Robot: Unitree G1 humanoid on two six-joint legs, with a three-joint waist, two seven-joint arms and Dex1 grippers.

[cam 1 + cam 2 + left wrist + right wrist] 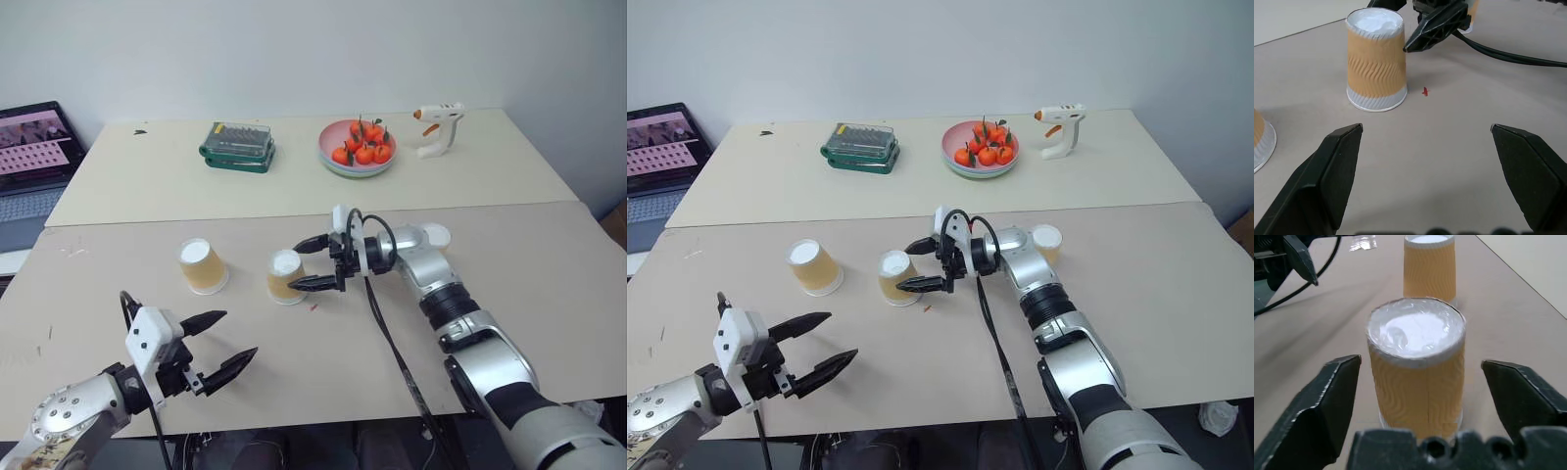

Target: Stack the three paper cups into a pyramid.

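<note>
1. The right gripper (315, 263) reaches in from the right toward the middle of the near table, its two black fingers spread wide, one on the far side and one on the near side of a paper cup. In the right wrist view both fingers stand clear of the cup's sides, so it has hold of nothing.
2. That middle cup (285, 276) stands upside down on the table, white base up, tan-orange ribbed wall, between the spread fingers.
3. A tiny red speck (1424, 91) lies on the table just right of this cup.
4. A second cup (203, 265), also upside down, stands to the left of the middle one, apart from it.
5. The third cup (1046, 241) sits to the right, just behind the right arm's wrist and partly hidden by it.
6. The left gripper (219, 340) hovers at the near left of the table, fingers wide apart and empty, pointing toward the two cups, well short of them.
7. The near table (549, 294) meets a far table (147, 176) along a seam.
8. On the far table: a green case (236, 147) to the left, a pink bowl of orange fruit (358, 147) in the middle, a white glue gun (437, 125) to the right.
9. A laptop (34, 162) sits at the far left, off the tables.
</note>
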